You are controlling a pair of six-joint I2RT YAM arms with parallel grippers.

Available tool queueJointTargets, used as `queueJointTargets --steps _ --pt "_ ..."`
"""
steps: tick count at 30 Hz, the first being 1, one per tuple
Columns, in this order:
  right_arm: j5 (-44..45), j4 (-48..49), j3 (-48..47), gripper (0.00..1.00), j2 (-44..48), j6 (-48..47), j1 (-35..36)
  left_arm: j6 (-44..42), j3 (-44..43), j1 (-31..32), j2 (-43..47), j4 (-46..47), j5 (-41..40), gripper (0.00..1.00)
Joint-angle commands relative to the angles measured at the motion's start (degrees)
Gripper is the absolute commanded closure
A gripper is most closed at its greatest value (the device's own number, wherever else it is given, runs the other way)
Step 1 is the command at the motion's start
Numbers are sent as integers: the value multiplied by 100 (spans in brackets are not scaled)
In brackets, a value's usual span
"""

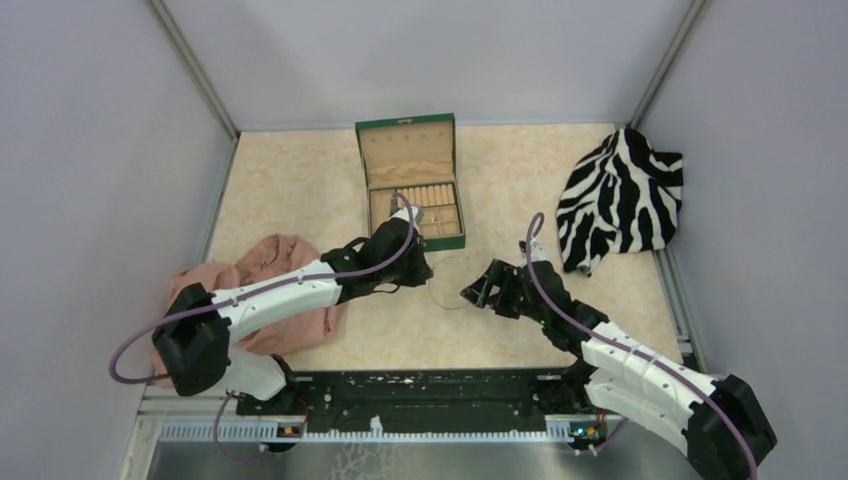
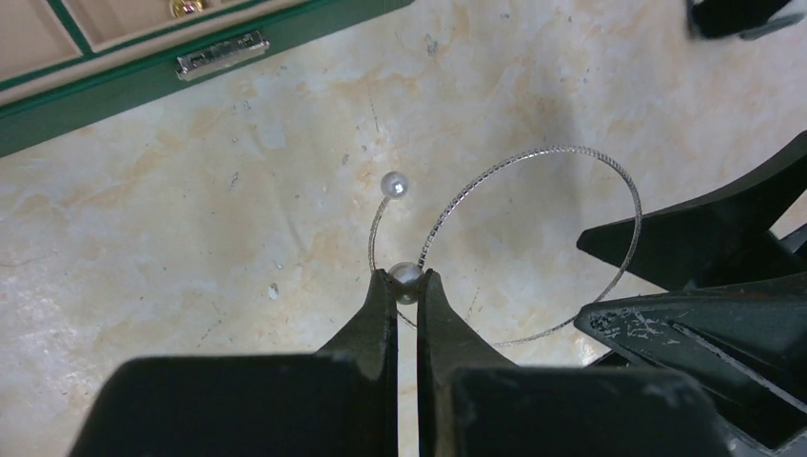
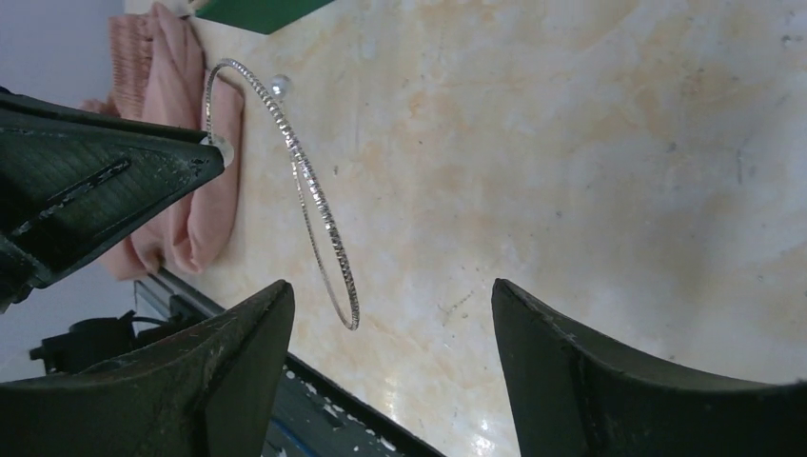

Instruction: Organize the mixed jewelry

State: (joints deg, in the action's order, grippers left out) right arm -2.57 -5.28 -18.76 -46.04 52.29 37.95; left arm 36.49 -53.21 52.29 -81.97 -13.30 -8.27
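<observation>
- A crumpled pink cloth lies on the counter, behind and to the outside of the left end effector.
- The left end effector is pinched shut on a pearl-like bead at one tip of the silvery wire hoop. The hoop arcs away ahead of it and seems tipped up off the counter.
- The green box stands open just beyond the left end effector. One gold-coloured piece shows in a compartment, which suggests the sorting is partly done. The hoop is not yet stowed.
- The right end effector is spread wide and holds nothing. The hoop's far rim lies near its left finger.
- A zebra-striped cloth sits well beyond the right end effector.
- No brand, label or lettering can be read anywhere, and the box clasp looks plain.
</observation>
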Motion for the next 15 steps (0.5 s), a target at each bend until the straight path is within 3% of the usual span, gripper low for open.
queueJointTargets --steps 1,6,11,15 --pt "-254 1257 -39 25 -102 -68 -80 222 98 -180 327 308 -147 100" --pt "-283 1717 -64 34 -440 -108 -80 271 155 -320 486 375 -3 100" --pt "-268 2259 -60 59 -732 61 -69 330 200 -361 548 385 24 100" --pt "-76 2465 -75 65 -838 -29 -69 393 278 -403 591 438 106 100"
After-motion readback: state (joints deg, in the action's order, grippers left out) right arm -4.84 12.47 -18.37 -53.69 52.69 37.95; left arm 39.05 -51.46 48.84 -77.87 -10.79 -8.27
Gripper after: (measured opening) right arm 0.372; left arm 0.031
